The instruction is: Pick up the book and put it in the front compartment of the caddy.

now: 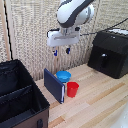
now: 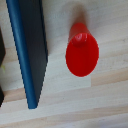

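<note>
The dark navy book (image 1: 54,85) stands on its edge on the wooden table, between the caddy (image 1: 15,75) and a blue bowl. The caddy is a black fabric box at the exterior view's left, with a divider wall (image 1: 17,93) splitting it into two sections. My gripper (image 1: 61,51) hangs open well above the book, nothing between its blue-tipped fingers (image 1: 67,50). In the wrist view the book (image 2: 30,50) shows as a long dark slab seen from above, with the red cup beside it. No fingers show in that view.
A red cup (image 1: 73,89) (image 2: 81,52) stands close beside the book, and a round blue bowl (image 1: 63,76) sits just behind the cup. A black hard-shelled appliance (image 1: 111,52) with a handle stands at the exterior view's right. A woven screen backs the table.
</note>
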